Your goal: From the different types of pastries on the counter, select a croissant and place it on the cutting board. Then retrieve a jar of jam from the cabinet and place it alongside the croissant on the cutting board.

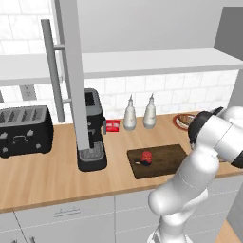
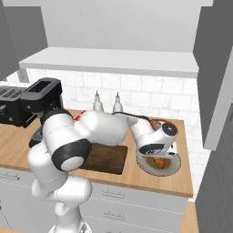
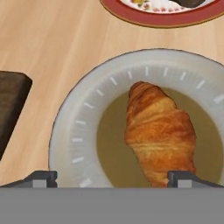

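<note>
End effector (image 3: 112, 177) wide open, nothing held. Hangs over the croissant (image 3: 158, 135), 2 fingertips (image 3: 43, 178) far apart at bottom of hand view, the right 1 at the croissant's lower end; contact can't tell.

Croissant lies in a grey-rimmed plate (image 3: 72, 131) w/ olive-brown centre, long axis roughly up-down in hand view, slightly tilted. In right base view the plate (image 2: 144, 166) sits on the counter (image 2: 150, 182) just right of the cutting board (image 2: 109, 159), arm's wrist above it, a bit of orange pastry (image 2: 160, 163) showing under the hand.

2nd plate, red rim (image 3: 131, 15), just beyond the grey 1, w/ something dark on it, too cropped to ID. Board corner (image 3: 11, 105) at left edge of hand view, near the grey plate but not touching.

Left base view: jam jar (image 1: 146, 157) on the board (image 1: 163, 163), left-centre, small and red. Cabinet door (image 1: 73, 71) open, bar handle (image 1: 53, 71) facing cam. Behind: coffee machine (image 1: 92, 137), toaster (image 1: 23, 130), 2 white bottles (image 1: 130, 115), small red box (image 1: 112, 126) by the backsplash.
</note>
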You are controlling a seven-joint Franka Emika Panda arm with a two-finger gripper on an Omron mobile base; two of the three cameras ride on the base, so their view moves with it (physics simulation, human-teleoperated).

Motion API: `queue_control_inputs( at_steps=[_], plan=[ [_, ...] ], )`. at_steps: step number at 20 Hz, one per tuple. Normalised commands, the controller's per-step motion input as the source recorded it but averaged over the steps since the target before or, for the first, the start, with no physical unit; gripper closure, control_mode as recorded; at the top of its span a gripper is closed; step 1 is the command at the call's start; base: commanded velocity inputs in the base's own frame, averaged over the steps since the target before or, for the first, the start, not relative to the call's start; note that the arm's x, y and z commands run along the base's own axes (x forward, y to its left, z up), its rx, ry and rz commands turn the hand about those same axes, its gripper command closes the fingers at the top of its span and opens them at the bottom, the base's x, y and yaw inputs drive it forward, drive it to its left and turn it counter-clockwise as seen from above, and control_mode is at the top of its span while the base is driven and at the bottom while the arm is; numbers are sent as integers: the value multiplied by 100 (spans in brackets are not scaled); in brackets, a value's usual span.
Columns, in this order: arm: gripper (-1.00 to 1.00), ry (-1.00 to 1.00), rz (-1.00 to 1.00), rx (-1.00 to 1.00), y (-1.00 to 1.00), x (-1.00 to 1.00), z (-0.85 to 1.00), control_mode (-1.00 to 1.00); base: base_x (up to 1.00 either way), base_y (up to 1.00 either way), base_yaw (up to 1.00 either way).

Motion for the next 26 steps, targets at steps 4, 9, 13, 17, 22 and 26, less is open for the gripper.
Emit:
queue_control_inputs(
  at_steps=[4,9,13,17,22,26],
  plan=[
    [-100,4,10,0,-64,35,-15,-100,0,0,0],
    [-100,1,3,0,-10,11,-8,-100,0,0,0],
    [-100,0,2,0,-32,23,-26,-100,0,0,0],
    [-100,3,0,0,0,0,-12,-100,0,0,0],
    [100,14,0,0,9,0,-34,-100,0,0,0],
    [100,6,0,0,0,0,0,-100,0,0,0]
  ],
)
